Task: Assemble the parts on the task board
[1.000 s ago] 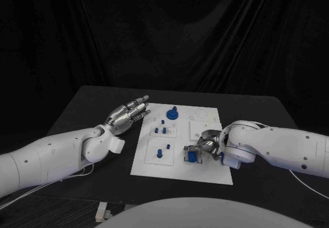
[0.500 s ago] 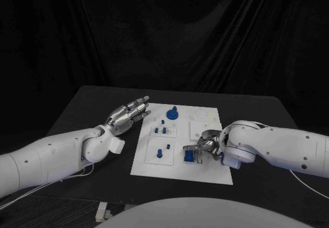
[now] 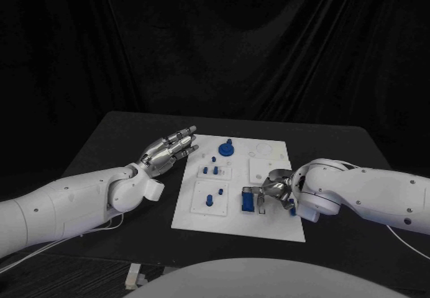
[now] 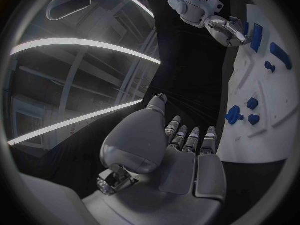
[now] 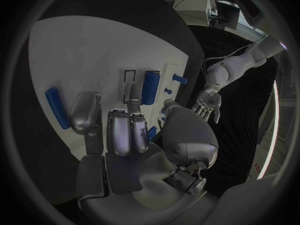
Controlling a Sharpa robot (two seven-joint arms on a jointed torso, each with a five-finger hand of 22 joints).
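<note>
Head view shows the right hand (image 3: 274,188) over the task board (image 3: 235,220), fingers curled beside a blue block (image 3: 247,200) yet seemingly holding nothing, so it should leave the block and move right; left hand (image 3: 168,151) hovers spread.

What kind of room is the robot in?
Probably a robot test lab: a black table against dark curtains, a white task board with small blue parts, and long ceiling lights in the left wrist view.
</note>
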